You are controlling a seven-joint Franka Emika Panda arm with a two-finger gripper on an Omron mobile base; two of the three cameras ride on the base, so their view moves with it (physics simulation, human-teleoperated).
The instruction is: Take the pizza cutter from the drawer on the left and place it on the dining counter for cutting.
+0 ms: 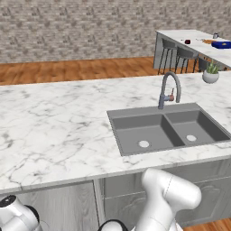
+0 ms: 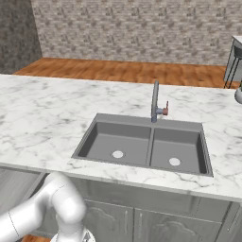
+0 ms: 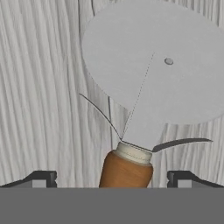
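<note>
Hand view: the claw [image 3: 112, 181] stands wide open, its two dark fingertips [image 3: 41, 178] spread far apart at the bottom of the picture, one on each side of the pizza cutter [image 3: 151, 87]. Nothing is gripped. The brown wooden handle lies midway between the tips, clear of both, and ends in a pale collar. From the collar a grey neck widens into the large round grey blade, which carries a small rivet near its centre. The cutter lies flat on a pale grey wood-grain surface, the drawer [image 3: 39, 87] floor as far as can be judged; the drawer walls and front cannot be made out from this view.

Left base view: the marble worktop [image 1: 54, 122] carries a grey double-bowl sink [image 1: 169, 128] with a curved grey tap [image 1: 169, 90] behind it. A small potted plant [image 1: 210, 73] stands on the worktop to the right of the tap. Beyond, at upper right, the dining counter [image 1: 189, 36] stands on the wooden floor with dark stools [image 1: 176, 56] along its near side; a blue item [image 1: 221, 44] and some small things too small to identify lie on it. The arm bends down below the worktop edge, in front of the grey cabinet fronts.

Right base view: the same sink [image 2: 144, 146] and tap [image 2: 155, 101] appear, with the arm folded low at lower left.
</note>
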